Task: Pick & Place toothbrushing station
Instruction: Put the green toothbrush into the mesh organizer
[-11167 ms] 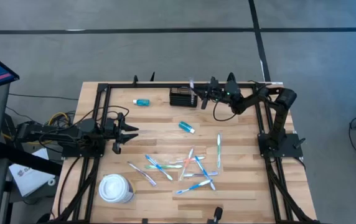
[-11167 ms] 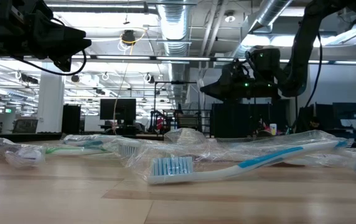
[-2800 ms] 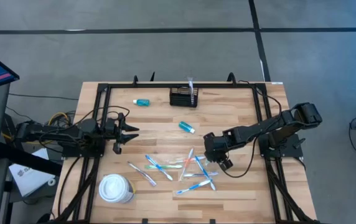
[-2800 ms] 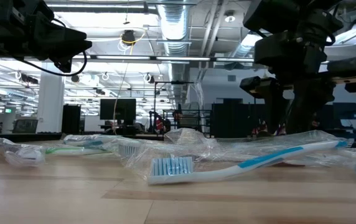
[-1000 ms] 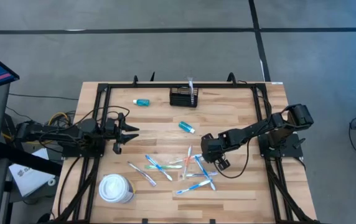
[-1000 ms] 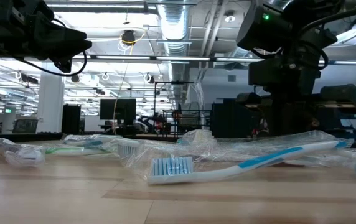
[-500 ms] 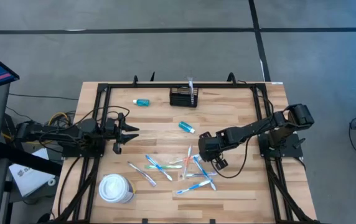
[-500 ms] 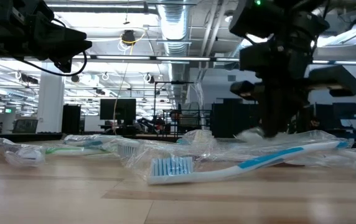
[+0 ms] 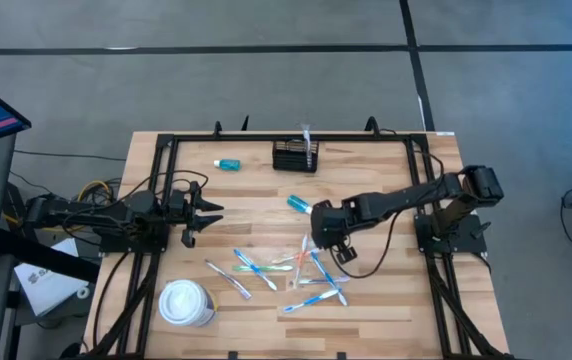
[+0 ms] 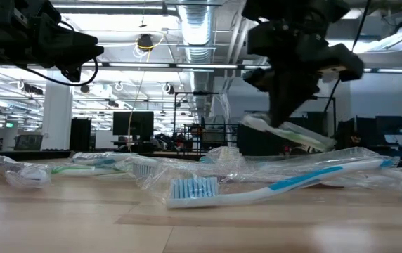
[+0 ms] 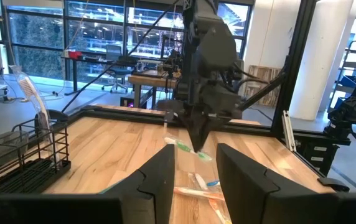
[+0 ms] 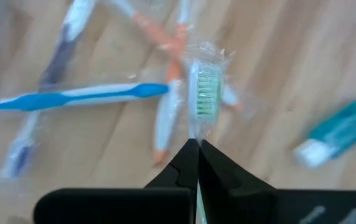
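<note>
- High view: the wooden plank desk [image 9: 246,195] carries a loose heap of wrapped toothbrushes [image 9: 276,268]. The toothbrushing station [image 9: 294,157], a small black wire box, stands near the far edge with one white brush upright in it. A teal tube [image 9: 228,164] lies to its left, a second teal tube [image 9: 299,204] nearer the middle, and a white lidded cup [image 9: 186,303] sits at the near left corner. The right end effector [image 9: 318,240] reaches in from the right, arm stretched low over the heap. The left end effector [image 9: 202,212] waits at the left side, its fingers apart and empty.
- Low view: the right end effector [image 10: 280,121] hangs above the desk, clenched on a green toothbrush [image 10: 289,133] in clear crinkled film, tilted and clear of the heap. A blue-and-white brush [image 10: 271,186] lies in front.
- Left wrist view: the wire station [image 11: 16,152] is cut off at the edge; the right arm points down at the desk.
- Right wrist view: the fingers [image 12: 187,162] meet on the wrapped brush, green bristles [image 12: 203,96] showing; the brushes below are blurred.
</note>
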